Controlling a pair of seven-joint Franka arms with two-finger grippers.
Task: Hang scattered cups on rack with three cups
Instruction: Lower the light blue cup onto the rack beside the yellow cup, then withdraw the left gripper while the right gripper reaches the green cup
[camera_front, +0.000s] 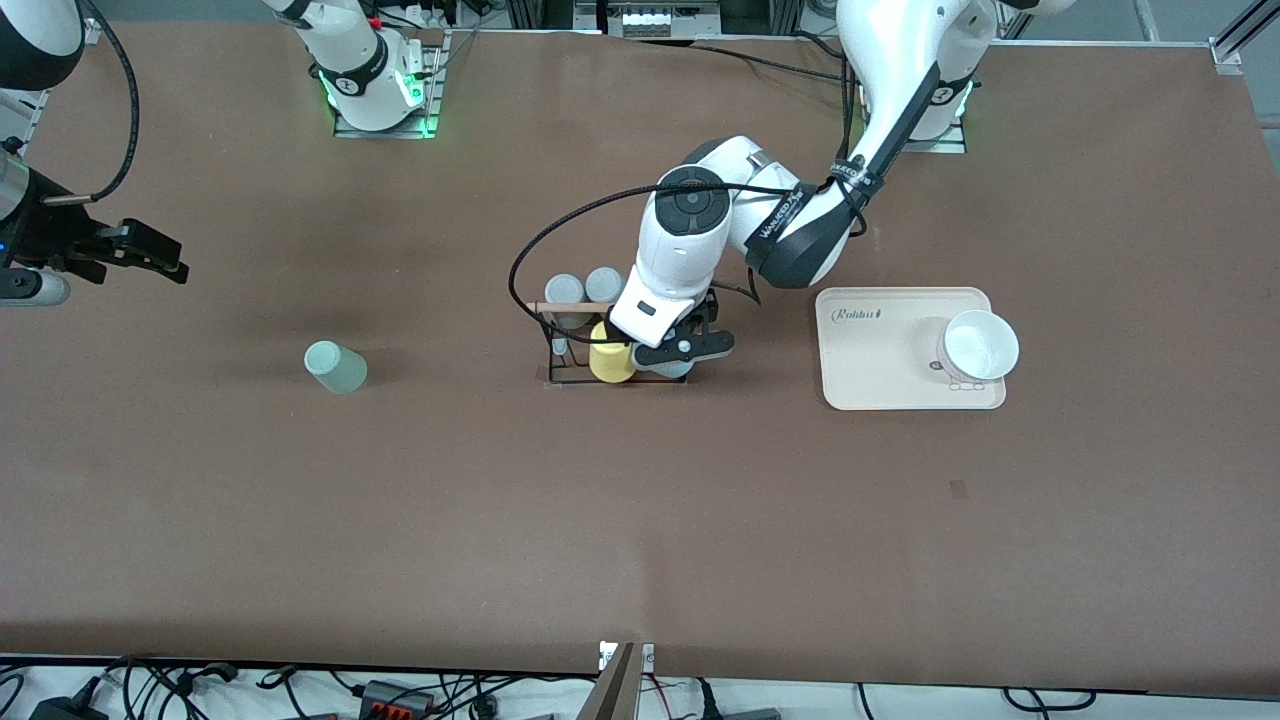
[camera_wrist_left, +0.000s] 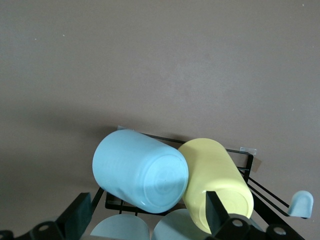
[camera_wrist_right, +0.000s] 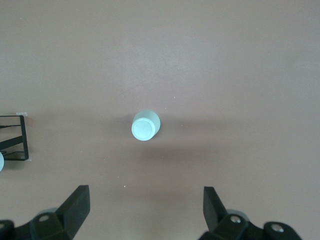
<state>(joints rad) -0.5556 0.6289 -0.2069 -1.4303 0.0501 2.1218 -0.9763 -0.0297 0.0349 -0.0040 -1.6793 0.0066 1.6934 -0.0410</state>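
The light blue cup (camera_wrist_left: 140, 170) rests tilted, bottom up, on the black wire rack (camera_wrist_left: 248, 161), touching the yellow cup (camera_wrist_left: 215, 182). My left gripper (camera_wrist_left: 146, 215) is open just above it, with its fingers apart from the cup on either side. In the front view the left gripper (camera_front: 685, 350) covers the blue cup on the rack (camera_front: 560, 345). The pale mint green cup (camera_front: 335, 367) lies on the table toward the right arm's end and also shows in the right wrist view (camera_wrist_right: 145, 126). My right gripper (camera_wrist_right: 145, 210) is open and empty, held high at the table's edge (camera_front: 170, 258).
Three grey cups (camera_front: 583, 287) sit on the rack's pegs beside the yellow cup (camera_front: 610, 360). A cream tray (camera_front: 880, 370) with a white bowl (camera_front: 980, 345) lies toward the left arm's end. The rack's corner (camera_wrist_right: 15, 140) shows in the right wrist view.
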